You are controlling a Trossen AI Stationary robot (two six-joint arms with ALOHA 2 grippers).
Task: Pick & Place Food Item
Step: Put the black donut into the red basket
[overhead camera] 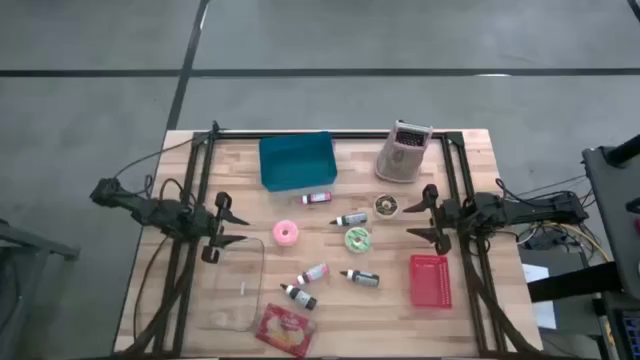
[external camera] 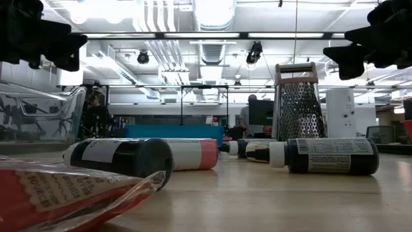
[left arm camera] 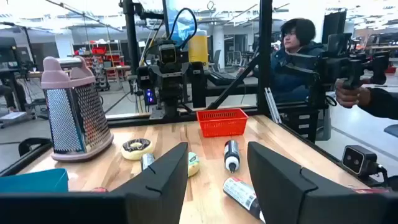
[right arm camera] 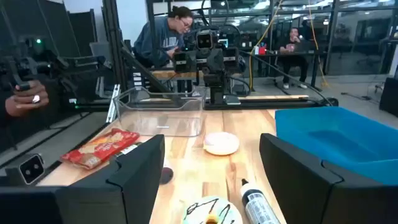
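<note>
While both arms hang above the table's side edges, nothing of the job looks begun. The left gripper (overhead camera: 232, 227) sits over the left side with its fingers parted and nothing between them, and the right gripper (overhead camera: 420, 219) mirrors it on the right, spread wide and likewise empty — neither touches any object.

Which food item is meant the task does not say. The likeliest candidate is the red snack packet (overhead camera: 286, 330), lying flat at the near edge, just right of the clear plastic container (overhead camera: 232, 288) near the left arm. Two doughnut-like pieces lie in the middle: a green-iced one (overhead camera: 358, 239) and a darker one (overhead camera: 386, 206) farther back, with a pink round piece (overhead camera: 286, 233) to the left (whether it is food I cannot tell). Several small bottles (overhead camera: 349, 219) lie scattered on their sides among them.

Possible destinations stand empty — the blue bin (overhead camera: 296, 161) at the far middle, the red basket (overhead camera: 430, 280) near the right arm, and the clear container. A grater (overhead camera: 404, 152) stands upright at the far right.

So everything remains: choosing, reaching, grasping, carrying and setting down.
</note>
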